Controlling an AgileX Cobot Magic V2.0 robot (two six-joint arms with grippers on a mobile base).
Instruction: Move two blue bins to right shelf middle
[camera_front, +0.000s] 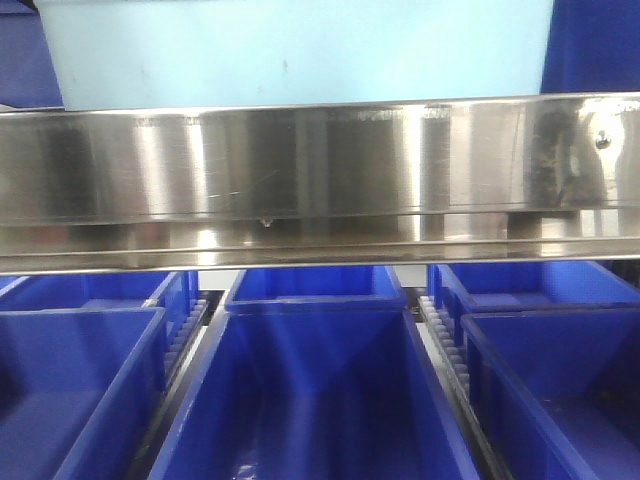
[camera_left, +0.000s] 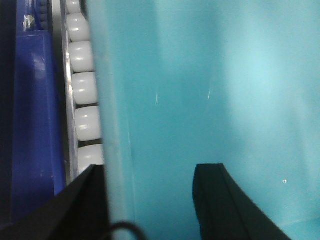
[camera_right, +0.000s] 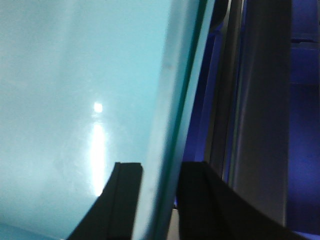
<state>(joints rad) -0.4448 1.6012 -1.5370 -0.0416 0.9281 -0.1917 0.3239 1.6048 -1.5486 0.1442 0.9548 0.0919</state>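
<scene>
Right gripper (camera_right: 160, 167) clamped on the pale blue bin (camera_front: 300, 50) wall between its fingers, left gripper (camera_left: 150, 170) astride, closure indeterminate; advance both evenly, bin level.

**Bright, glare-streaked front view; soft, close-up wrist views**

In the front view, bright and even light is seen. The steel rail (camera_front: 320, 170) is streaked with vertical white glare bands and smeared reflections. The pale blue bin (camera_front: 300, 50) above it is washed out almost to white. The dark blue bins (camera_front: 310, 390) below are evenly lit, with soft shadow gathered in their depths. In the left wrist view the bin wall is blurred by closeness, and the white rollers (camera_left: 82, 90) are overexposed. In the right wrist view a glare spot (camera_right: 98, 107) with a pale streak beneath is reflected on the blurred wall.
</scene>
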